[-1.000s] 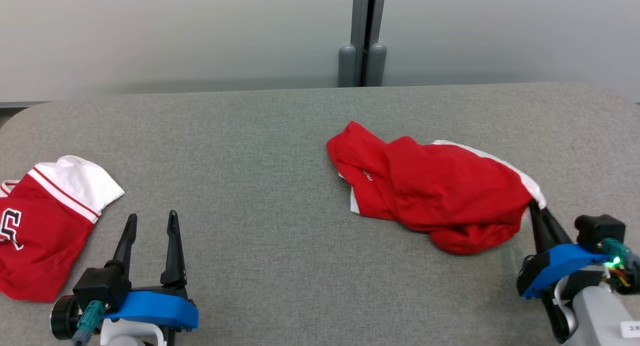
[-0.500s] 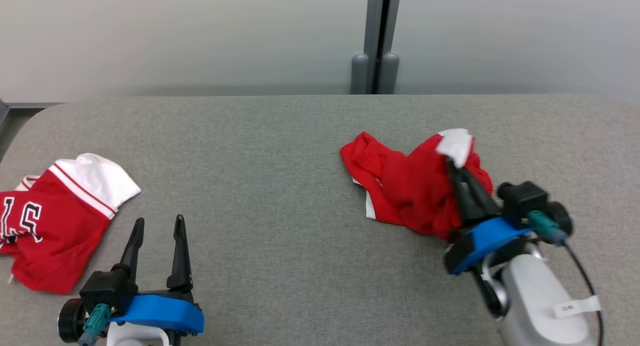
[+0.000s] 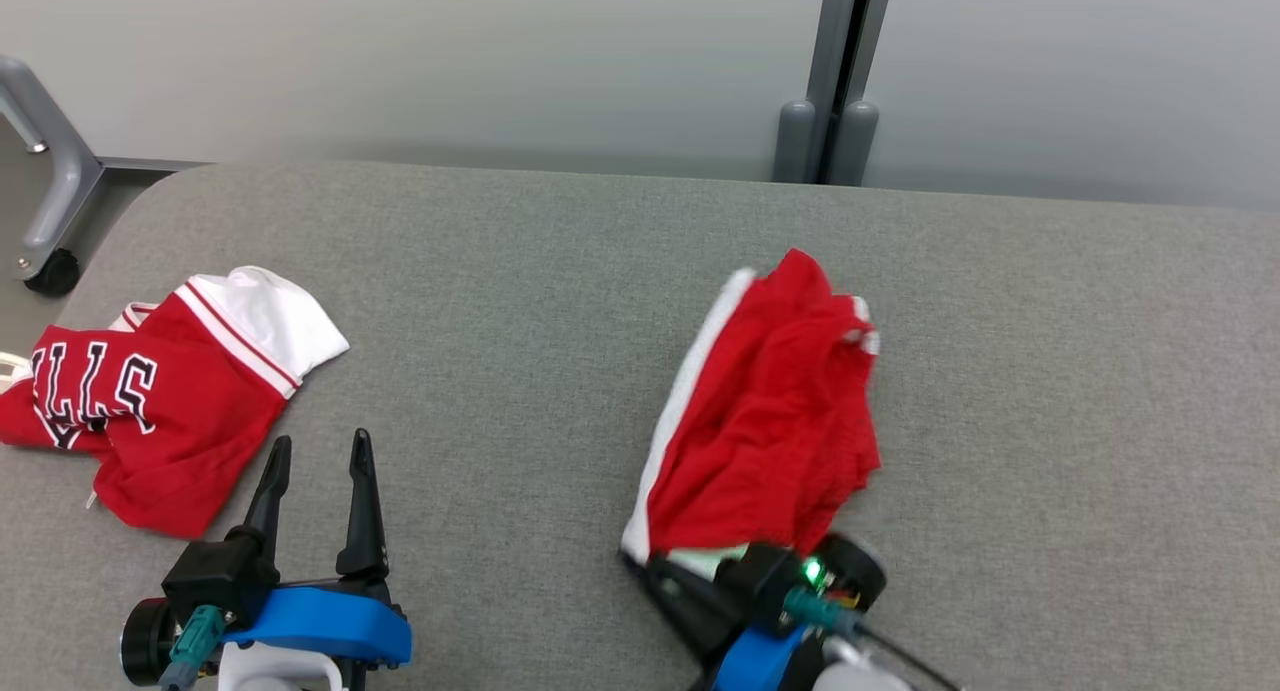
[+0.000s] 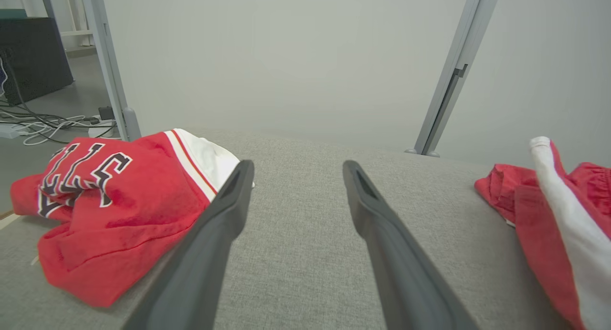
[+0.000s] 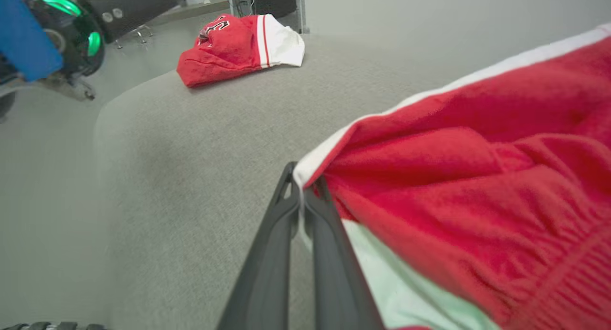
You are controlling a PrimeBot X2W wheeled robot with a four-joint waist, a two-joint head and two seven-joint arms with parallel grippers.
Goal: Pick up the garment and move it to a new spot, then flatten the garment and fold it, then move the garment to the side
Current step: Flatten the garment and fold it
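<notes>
The garment (image 3: 770, 421), red shorts with a white side stripe, lies bunched lengthwise on the middle of the grey table (image 3: 500, 271). My right gripper (image 3: 636, 563) is at its near end, shut on the white-edged corner. The right wrist view shows the same grip: the right gripper (image 5: 300, 189) pinches the white hem of the garment (image 5: 477, 177), which is drawn up off the cloth surface. My left gripper (image 3: 315, 451) stands open at the lower left, holding nothing. In the left wrist view the left gripper (image 4: 298, 167) gapes over bare table, with the garment (image 4: 549, 210) far to its right.
A second red jersey (image 3: 170, 391) with white trim and lettering lies crumpled at the table's left edge, just left of my left gripper. A grey post (image 3: 830, 121) stands behind the table. A caster frame (image 3: 45, 221) sits on the floor at the far left.
The camera has swung left. My right gripper has pulled the garment by its white corner leftward and toward me, turning it over into a long strip. The left gripper stays open and still.
</notes>
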